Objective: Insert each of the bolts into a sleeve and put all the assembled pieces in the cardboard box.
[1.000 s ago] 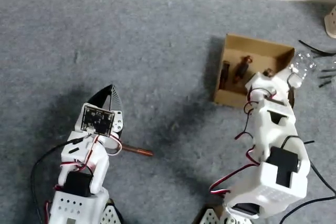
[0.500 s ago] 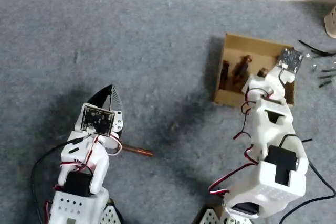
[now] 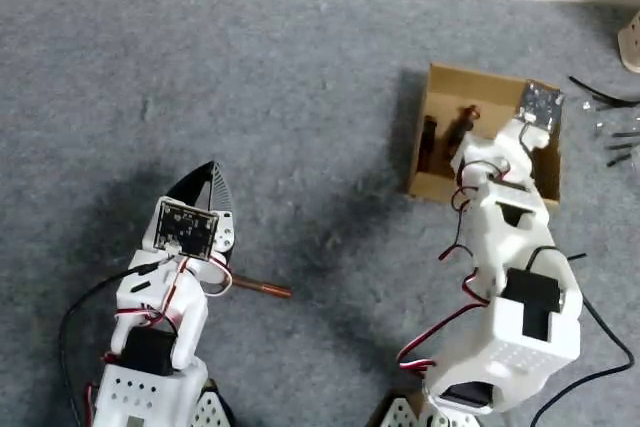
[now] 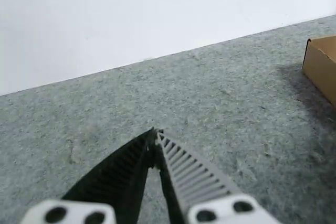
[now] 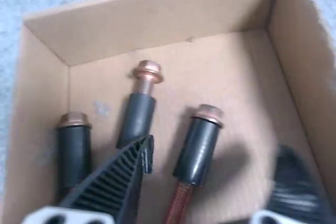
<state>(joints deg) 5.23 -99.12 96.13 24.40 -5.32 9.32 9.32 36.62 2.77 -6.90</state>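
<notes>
Right wrist view: right hand (image 5: 218,156) released above three assembled pieces (image 5: 199,142) in cardboard box (image 5: 157,19); left hand (image 4: 156,139) clenched, empty. Risk: lift-off snags sleeve (image 5: 137,119), drags piece out. Loose bolt (image 3: 262,288) on counter (image 3: 300,97)

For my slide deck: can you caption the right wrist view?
Right gripper open over the cardboard box, where three sleeved bolts lie side by side.

Grey felt mat (image 3: 300,97) covers the table; black wires (image 3: 600,95) lie at its right edge.
</notes>
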